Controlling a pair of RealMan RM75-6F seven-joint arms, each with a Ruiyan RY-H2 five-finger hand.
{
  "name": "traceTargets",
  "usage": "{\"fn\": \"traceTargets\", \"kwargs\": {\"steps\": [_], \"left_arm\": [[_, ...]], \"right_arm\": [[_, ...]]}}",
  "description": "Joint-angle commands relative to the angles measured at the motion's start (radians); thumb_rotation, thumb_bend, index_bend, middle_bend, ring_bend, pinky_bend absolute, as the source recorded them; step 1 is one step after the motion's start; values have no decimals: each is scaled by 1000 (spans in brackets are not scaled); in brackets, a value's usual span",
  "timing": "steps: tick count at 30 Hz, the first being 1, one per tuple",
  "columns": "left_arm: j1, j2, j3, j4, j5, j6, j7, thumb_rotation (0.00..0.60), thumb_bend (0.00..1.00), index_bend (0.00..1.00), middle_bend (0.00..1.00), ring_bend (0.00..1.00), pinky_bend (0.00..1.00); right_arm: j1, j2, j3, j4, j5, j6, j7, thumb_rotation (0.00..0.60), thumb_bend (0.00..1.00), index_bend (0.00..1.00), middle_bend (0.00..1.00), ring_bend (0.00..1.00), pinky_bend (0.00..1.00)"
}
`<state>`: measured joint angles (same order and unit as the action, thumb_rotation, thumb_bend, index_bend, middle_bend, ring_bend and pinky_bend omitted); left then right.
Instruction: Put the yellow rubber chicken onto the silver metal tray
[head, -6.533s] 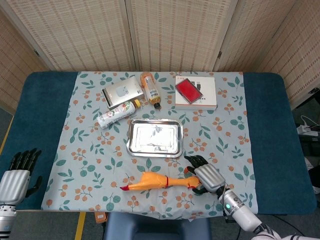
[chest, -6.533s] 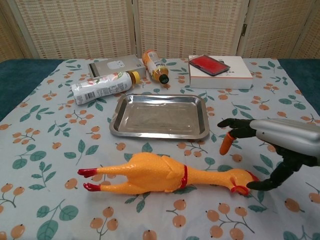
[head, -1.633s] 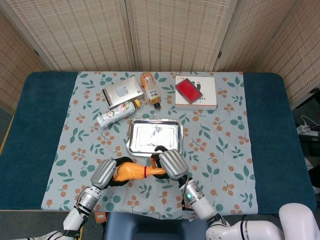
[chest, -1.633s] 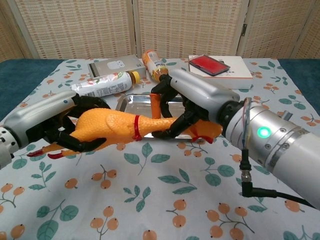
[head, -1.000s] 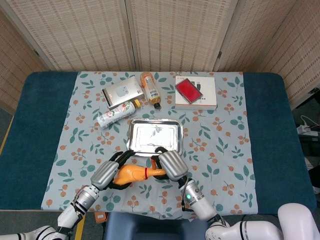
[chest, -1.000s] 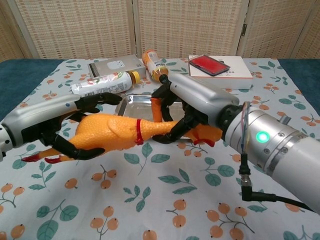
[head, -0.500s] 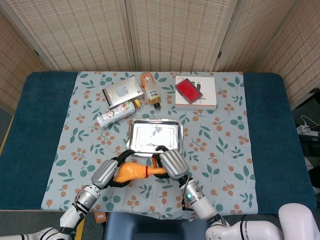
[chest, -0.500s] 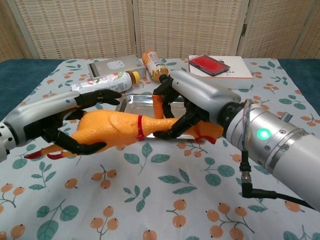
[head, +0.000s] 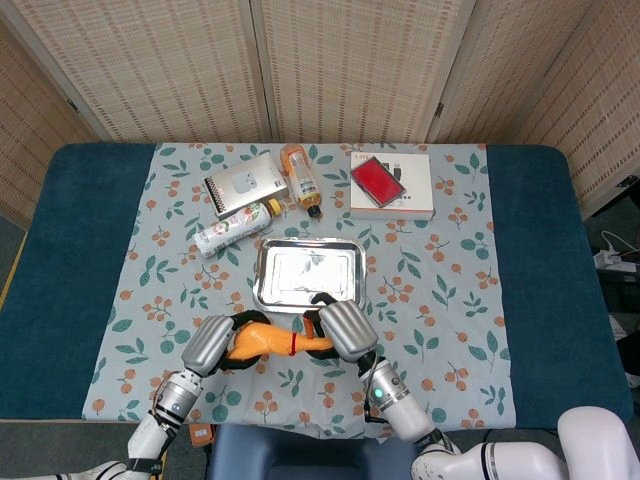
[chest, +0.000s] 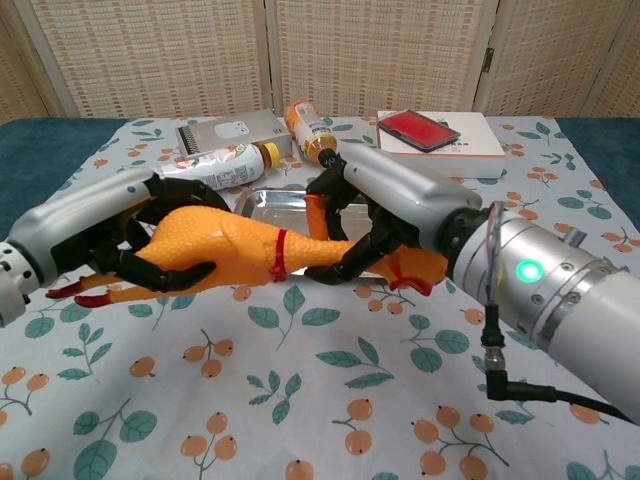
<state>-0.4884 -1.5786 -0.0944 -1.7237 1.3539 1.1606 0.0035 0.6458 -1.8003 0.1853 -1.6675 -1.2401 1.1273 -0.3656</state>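
The yellow rubber chicken (chest: 225, 248) (head: 268, 341) is lifted off the cloth, lying level in front of the silver metal tray (chest: 275, 201) (head: 308, 272). My left hand (chest: 105, 240) (head: 210, 343) wraps its fingers around the chicken's body, with the red feet (chest: 85, 293) sticking out to the left. My right hand (chest: 385, 220) (head: 342, 327) grips the neck near the red collar, and the head hangs under its palm. The tray lies just beyond both hands with nothing on it.
Behind the tray lie a white bottle (head: 235, 227), an orange bottle (head: 300, 177), a grey spiral notebook and a white box with a red case (head: 390, 183). A floral cloth (head: 440, 290) covers the blue table.
Since 6.5 s ago both hands took the chicken up from the cloth. Over the last second the left hand's fingers closed back around the body; the chicken stays about level.
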Motion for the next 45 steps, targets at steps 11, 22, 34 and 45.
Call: {"fn": "traceTargets", "kwargs": {"steps": [11, 22, 34, 45], "left_arm": [[-30, 80, 39, -37, 43, -106, -117, 600, 514, 118, 140, 103, 323], [-79, 192, 53, -58, 147, -189, -441, 600, 303, 0, 0, 0, 5], [-57, 294, 21, 15, 171, -86, -475, 600, 294, 0, 0, 0, 0], [11, 396, 19, 123, 118, -22, -563, 600, 301, 0, 0, 0, 0]], "right_arm": [[-2, 7, 1, -13, 2, 5, -6, 600, 242, 975, 695, 783, 1000], [-9, 18, 4, -3, 7, 21, -22, 600, 241, 975, 695, 783, 1000], [-32, 65, 16, 19, 14, 31, 31, 600, 242, 975, 695, 783, 1000], [-16, 94, 75, 118, 47, 3, 113, 600, 242, 975, 695, 783, 1000]]}}
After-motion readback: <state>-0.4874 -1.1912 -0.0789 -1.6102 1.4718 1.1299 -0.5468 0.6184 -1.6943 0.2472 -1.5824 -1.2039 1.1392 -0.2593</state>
